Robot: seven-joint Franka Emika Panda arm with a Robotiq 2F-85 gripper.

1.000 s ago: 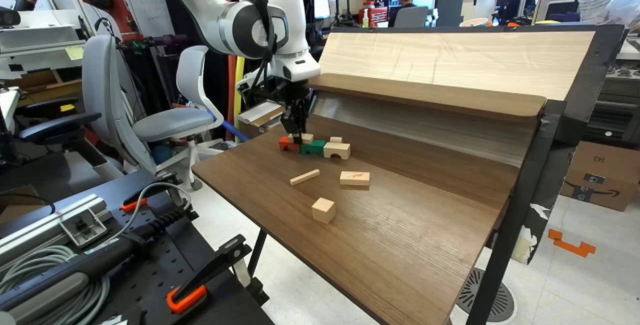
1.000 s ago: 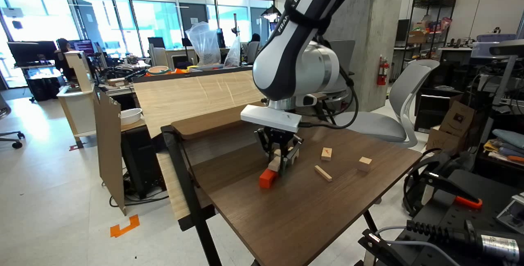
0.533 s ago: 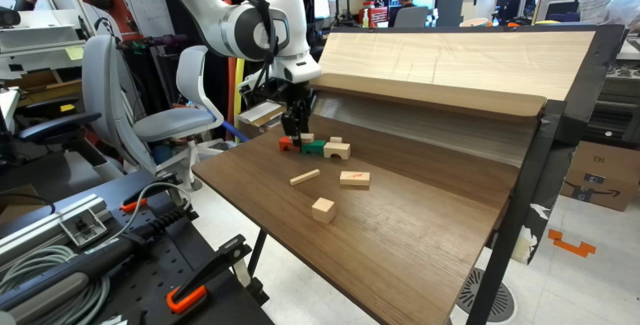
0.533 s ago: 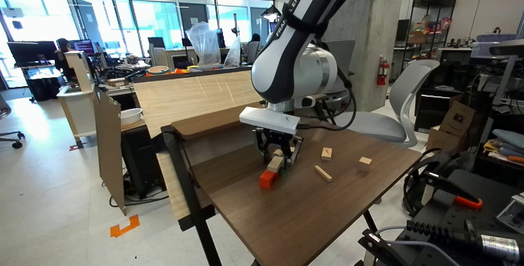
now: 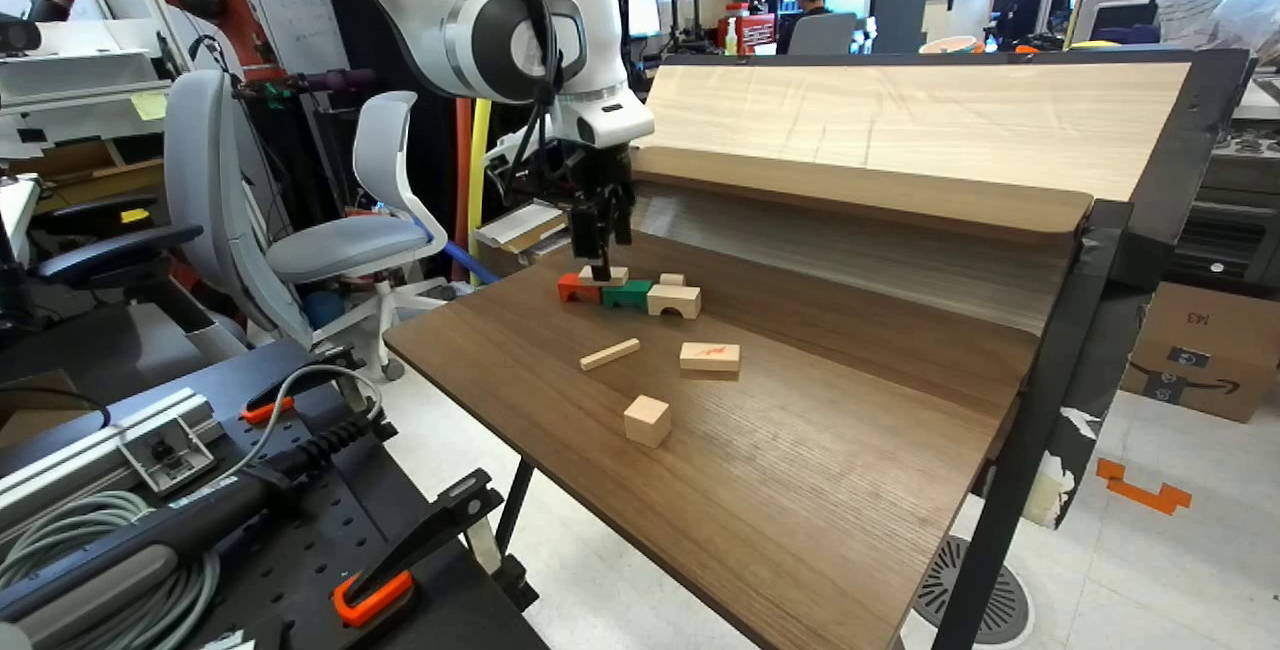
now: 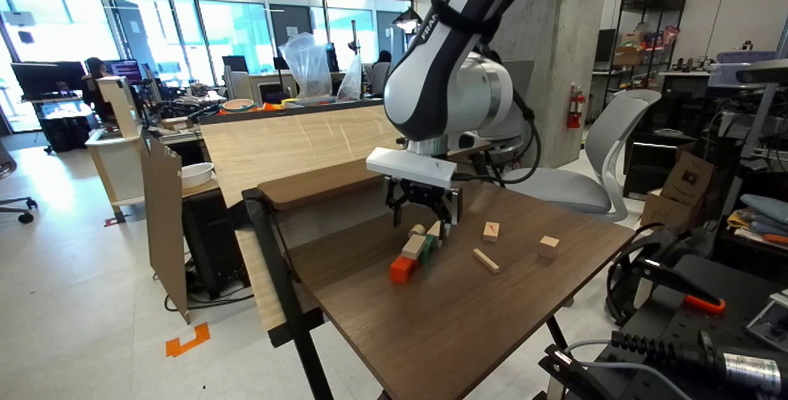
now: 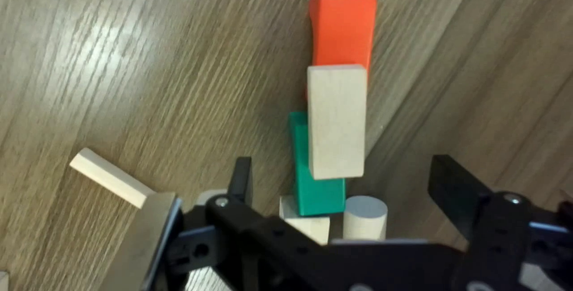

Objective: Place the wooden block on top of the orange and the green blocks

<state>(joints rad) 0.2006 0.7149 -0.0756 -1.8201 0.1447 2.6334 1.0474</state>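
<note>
The pale wooden block (image 7: 338,121) lies flat across the orange block (image 7: 344,33) and the green block (image 7: 320,198), bridging the two. In both exterior views the wooden block (image 5: 603,276) (image 6: 414,246) rests on top, with the orange block (image 6: 401,269) at one end and the green block (image 5: 626,296) at the other. My gripper (image 7: 343,164) stands wide open above this stack, nothing between its fingers. In an exterior view its fingertips (image 6: 397,220) hang higher than the wooden block and apart from it.
Beside the green block stand a plain arch block (image 5: 674,301) and a wooden cylinder (image 7: 365,219). Farther out on the table (image 5: 820,490) lie a thin stick (image 5: 610,354), a flat block with a red mark (image 5: 710,358) and a cube (image 5: 648,421). A raised shelf (image 5: 860,190) runs along one side.
My gripper has opened and let go of the wooden block, then risen from it. The block stays on the orange and green blocks.
</note>
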